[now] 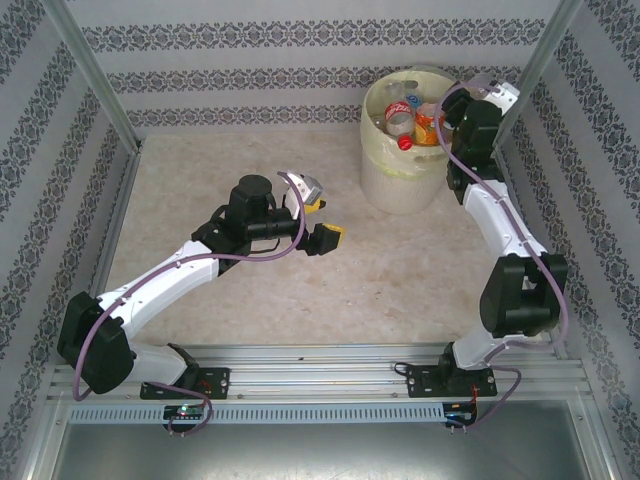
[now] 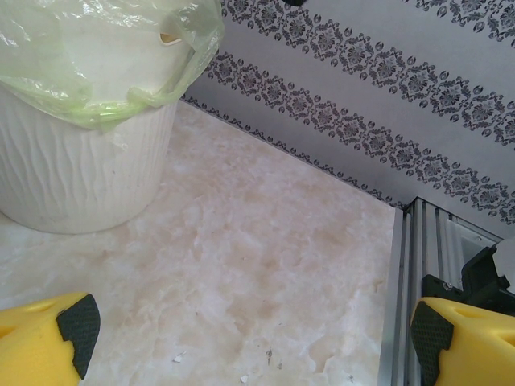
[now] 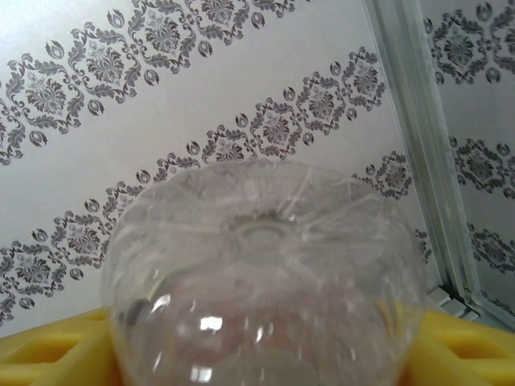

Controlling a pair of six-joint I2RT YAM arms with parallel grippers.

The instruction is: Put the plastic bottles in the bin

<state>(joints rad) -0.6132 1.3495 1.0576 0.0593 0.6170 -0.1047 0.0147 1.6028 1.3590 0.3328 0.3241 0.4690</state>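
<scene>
**Item 1, the bin (image 1: 400, 185).** Stands at the far right of the table (image 1: 250, 300), upright, with its liner (image 2: 105, 64) folded over the rim.

**Item 2, plastic bottles in the bin (image 1: 402, 120).** Several lie heaped near the top. I make out a red cap and an orange label. I cannot count any that lie deeper.

**Item 3, the bottle in transit (image 3: 261, 265).** A clear bottle, seen base-on, sits between the yellow fingers of my right end effector (image 3: 257, 358). That arm reaches over the bin's right rim. The jaws are partly apart. I cannot tell whether the pads grip the bottle or have let it go.

**Item 4, left end effector (image 1: 322, 215).** It is spread wide and holds nothing. It hangs over the middle of the table, well apart from the bin.

**Status.** Every bottle I can pick out is either in the bin or at my right end effector. I judge the task nearly finished: what remains is for this one bottle to drop in.
</scene>
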